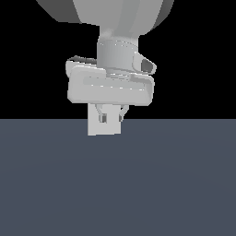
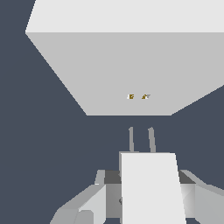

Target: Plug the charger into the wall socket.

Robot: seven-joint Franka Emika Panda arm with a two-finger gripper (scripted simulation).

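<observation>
In the wrist view my gripper (image 2: 148, 181) is shut on the charger (image 2: 148, 192), a small off-white block held between the grey fingers (image 2: 94, 201). Its two thin prongs (image 2: 131, 139) point at the wall socket (image 2: 131, 65), a large flat off-white square plate with two tiny orange-brown holes (image 2: 138, 96). A strip of dark floor separates the prong tips from the plate. The prongs line up roughly with the holes. In the exterior view the gripper (image 1: 110, 117) hangs over an off-white patch (image 1: 105, 129); I cannot tell charger from plate there.
A plain dark blue-grey floor (image 1: 175, 184) lies under everything. The arm's grey hand and wrist (image 1: 110, 87) fill the upper middle of the exterior view, against a black background.
</observation>
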